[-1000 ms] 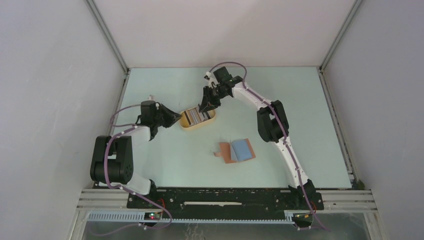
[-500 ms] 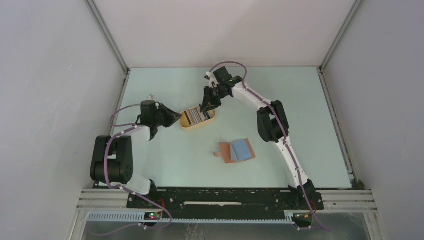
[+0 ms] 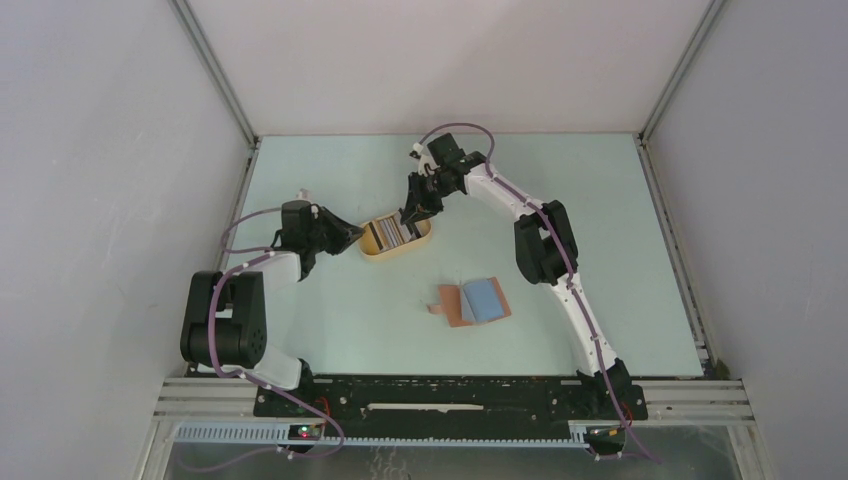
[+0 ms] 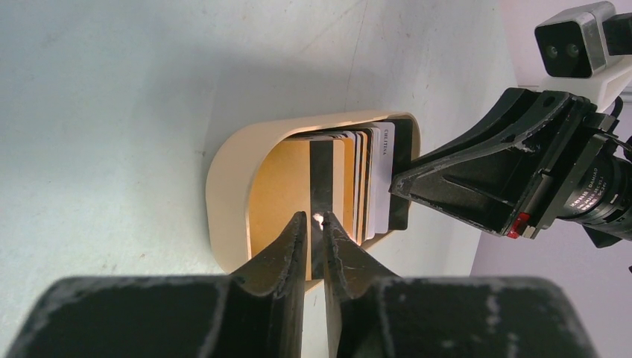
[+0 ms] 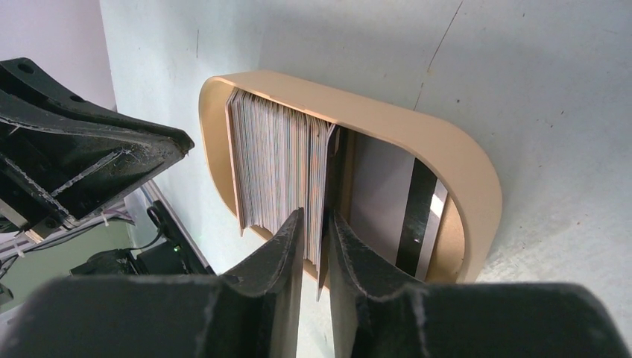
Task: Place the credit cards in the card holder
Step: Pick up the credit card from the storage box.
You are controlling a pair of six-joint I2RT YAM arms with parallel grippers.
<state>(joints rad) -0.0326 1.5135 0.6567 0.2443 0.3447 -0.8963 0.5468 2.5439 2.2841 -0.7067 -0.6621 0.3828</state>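
Note:
A stack of credit cards (image 5: 272, 164) stands on edge in a tan oval tray (image 5: 417, 134), seen from above at the table's middle (image 3: 395, 254). My right gripper (image 5: 317, 216) reaches in from the far side and is closing on a few cards at the end of the stack. From the left, my left gripper (image 4: 314, 216) is shut on nothing at the tray's rim (image 4: 223, 186). The reddish-brown card holder (image 3: 455, 305) lies open nearer the arm bases. A blue card (image 3: 485, 298) rests on it.
Grey walls and metal frame rails enclose the pale green table (image 3: 600, 250). The two grippers face each other closely across the tray, the right one (image 4: 507, 179) filling the right side of the left wrist view.

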